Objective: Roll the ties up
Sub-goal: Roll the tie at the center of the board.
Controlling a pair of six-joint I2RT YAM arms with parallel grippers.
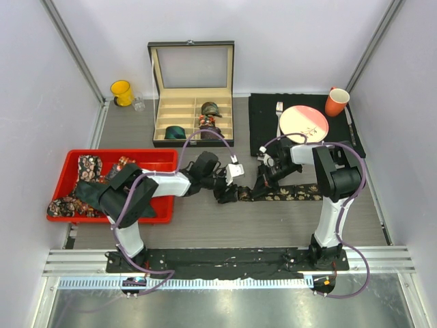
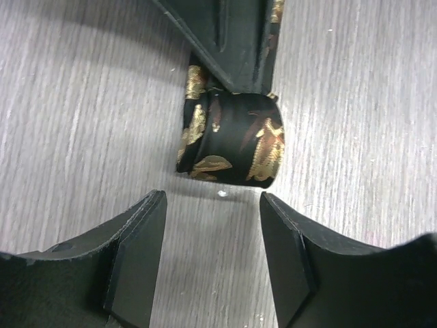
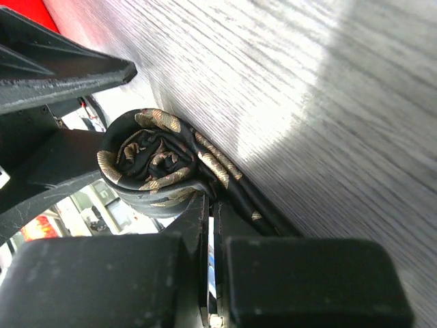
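left gripper (image 2: 212, 201) is held wide and empty, just short of the tie (image 2: 232, 140), its rolled end on the table (image 2: 355, 137). right gripper (image 3: 208, 205) is seen closed, tips against the roll; any pinch is hidden.

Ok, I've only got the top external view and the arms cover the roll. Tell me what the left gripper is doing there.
Observer: The left gripper is open. The coil lies on the table just ahead of its fingers and touches neither.
Operator: Now the right one.
Observer: The right gripper is shut on the tie, pinching the strip right beside the coil.
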